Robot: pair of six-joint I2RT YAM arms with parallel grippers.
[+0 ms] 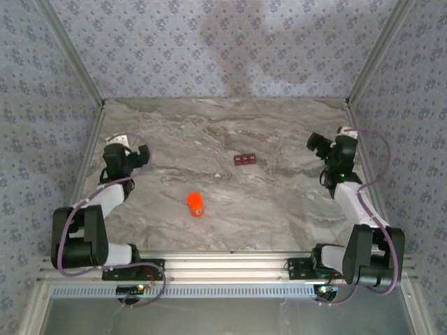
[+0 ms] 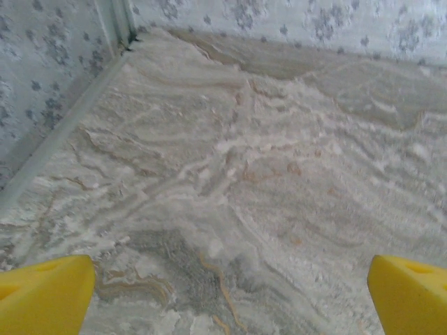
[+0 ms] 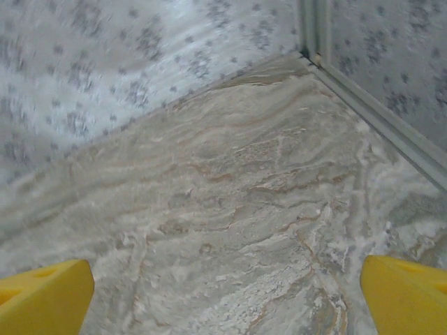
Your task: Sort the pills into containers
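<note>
The containers (image 1: 245, 160), a small dark reddish-brown strip of joined compartments, lie on the marble table a little behind its middle. An orange bottle (image 1: 195, 204) stands upright nearer the front, left of centre. No loose pills can be made out. My left gripper (image 1: 144, 155) hovers at the table's left side, well left of both things. In the left wrist view its yellow fingertips (image 2: 45, 296) stand wide apart over bare marble. My right gripper (image 1: 316, 144) hangs at the right side, open too, with yellow fingertips (image 3: 408, 293) spread over bare table.
Patterned walls with metal corner posts close in the table at the left (image 2: 115, 21), the right (image 3: 312, 28) and the back. Bare marble (image 1: 279, 202) lies between the two arms and round the bottle.
</note>
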